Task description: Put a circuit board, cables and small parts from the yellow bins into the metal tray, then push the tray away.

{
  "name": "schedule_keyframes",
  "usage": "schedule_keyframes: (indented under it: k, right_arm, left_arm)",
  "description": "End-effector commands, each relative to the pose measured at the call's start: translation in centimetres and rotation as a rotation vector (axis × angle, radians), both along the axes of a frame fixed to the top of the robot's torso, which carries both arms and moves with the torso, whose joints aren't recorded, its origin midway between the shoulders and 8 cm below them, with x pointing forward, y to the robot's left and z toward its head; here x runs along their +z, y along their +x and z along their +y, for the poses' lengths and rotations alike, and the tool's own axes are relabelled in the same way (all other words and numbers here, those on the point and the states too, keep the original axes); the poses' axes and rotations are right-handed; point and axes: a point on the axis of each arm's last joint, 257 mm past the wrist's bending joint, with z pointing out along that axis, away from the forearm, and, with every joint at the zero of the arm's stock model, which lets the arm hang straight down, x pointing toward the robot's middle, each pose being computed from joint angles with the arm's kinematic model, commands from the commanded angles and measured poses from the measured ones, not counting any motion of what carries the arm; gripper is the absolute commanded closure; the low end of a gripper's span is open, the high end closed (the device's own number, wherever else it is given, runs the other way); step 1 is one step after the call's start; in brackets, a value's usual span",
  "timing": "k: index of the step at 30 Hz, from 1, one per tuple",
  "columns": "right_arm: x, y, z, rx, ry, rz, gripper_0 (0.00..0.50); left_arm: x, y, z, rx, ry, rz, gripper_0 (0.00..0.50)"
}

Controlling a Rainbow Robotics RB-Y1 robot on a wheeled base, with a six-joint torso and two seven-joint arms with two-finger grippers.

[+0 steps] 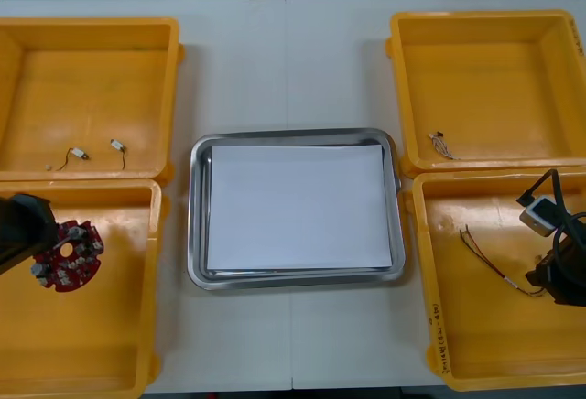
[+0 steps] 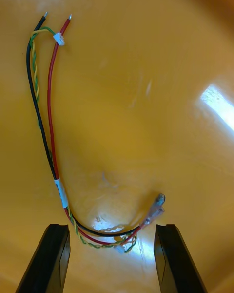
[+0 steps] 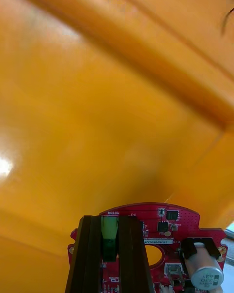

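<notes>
Left tool (image 3: 109, 224): clamped on red circuit board (image 3: 151, 215), near-left yellow bin (image 1: 92, 344). Right tool (image 2: 111, 232): fingers apart, straddling red-black cable (image 2: 50, 127), near-right bin (image 1: 476, 326). Step: picking. Next, likely: lift board clear, carry right to metal tray (image 1: 195, 234)

The light table (image 1: 293, 60) is viewed steeply from above, the metal tray (image 1: 196, 225) centred between four yellow bins (image 1: 92, 79). The left wrist view is taken over the near left bin (image 1: 92, 344), close behind the left gripper (image 3: 109, 224) and facing the bin's wall past the red circuit board (image 3: 161, 222), also seen from above. The right wrist view is aimed down at close range onto the near right bin's (image 2: 146, 102) floor, where the cables (image 2: 48, 127) shared with the front view are framed.
</notes>
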Motion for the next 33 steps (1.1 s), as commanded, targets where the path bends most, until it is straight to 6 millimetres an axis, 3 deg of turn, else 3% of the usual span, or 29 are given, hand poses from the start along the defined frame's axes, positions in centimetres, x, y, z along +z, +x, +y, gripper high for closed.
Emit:
schedule_keyframes:
  k: [1,10,15,28,33]
  right_arm:
    - [-1.2,-1.0,-0.2,0.081,-0.057,0.026,0.000]
    - [-3.0,-1.7,1.7,0.138,-0.054,0.033,0.000]
    - [-3.5,-1.4,1.7,0.146,-0.077,0.019,0.000]
    - [-4.4,-1.3,1.6,0.149,-0.123,0.016,0.000]
    - [-5.1,-1.2,1.7,0.148,-0.122,0.019,0.000]
  left_arm:
    - [4.5,2.0,0.4,-0.063,0.077,-0.101,0.500]
    - [6.5,3.5,-1.1,-0.023,0.026,-0.148,0.500]
    - [8.0,4.8,-4.1,-0.049,0.006,-0.172,0.500]
    - [7.0,6.1,-11.2,-0.112,-0.026,-0.110,0.500]
    - [6.3,6.8,-13.0,-0.155,0.003,-0.075,0.500]
